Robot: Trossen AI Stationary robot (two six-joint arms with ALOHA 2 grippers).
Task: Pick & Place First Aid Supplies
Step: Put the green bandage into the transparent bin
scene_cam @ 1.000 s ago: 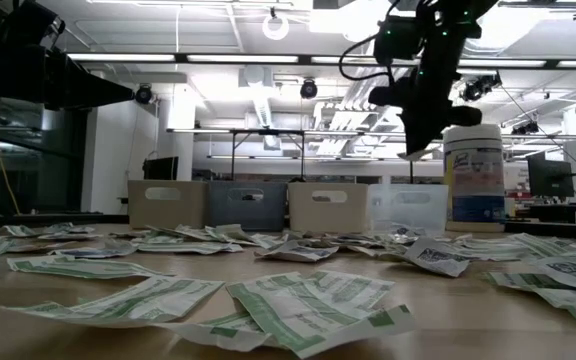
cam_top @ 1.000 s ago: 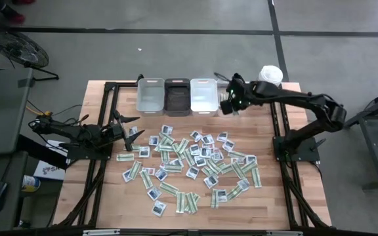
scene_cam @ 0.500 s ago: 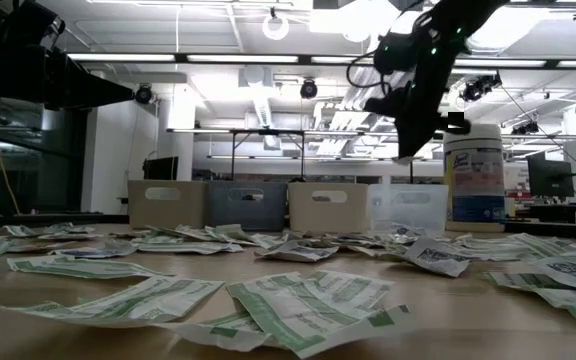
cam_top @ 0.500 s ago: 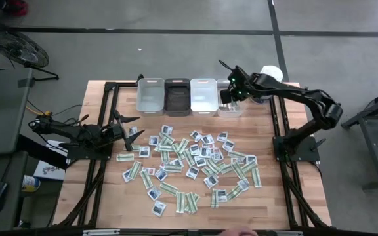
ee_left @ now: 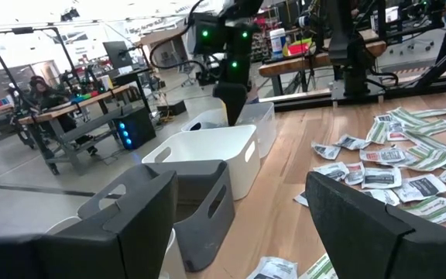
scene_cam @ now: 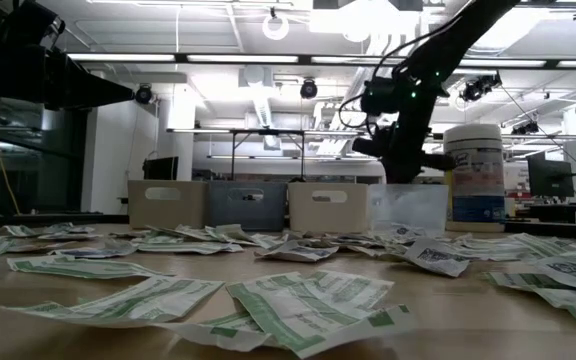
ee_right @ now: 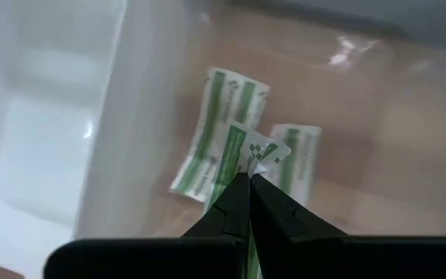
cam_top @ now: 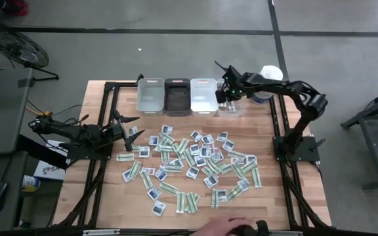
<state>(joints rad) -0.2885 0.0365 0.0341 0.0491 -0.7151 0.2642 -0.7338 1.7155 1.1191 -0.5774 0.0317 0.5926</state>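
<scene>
High view: over the clear plastic bin [cam_top: 230, 107], the rightmost of four, the right gripper [cam_top: 223, 97] pinches a narrow green-and-white paper packet [ee_right: 235, 159]. Placing is under way; releasing comes next. Left of that bin, the left gripper [cam_top: 131, 126] waits, fingers wide.

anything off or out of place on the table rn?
Only a hand showing at the table's near edge. The packets lie scattered mid-table, unsorted. The right gripper holds a green-striped packet over the clear bin.

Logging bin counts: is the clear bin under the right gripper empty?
No. Two green-and-white strips lie in the clear bin; the right gripper pinches a third.
</scene>
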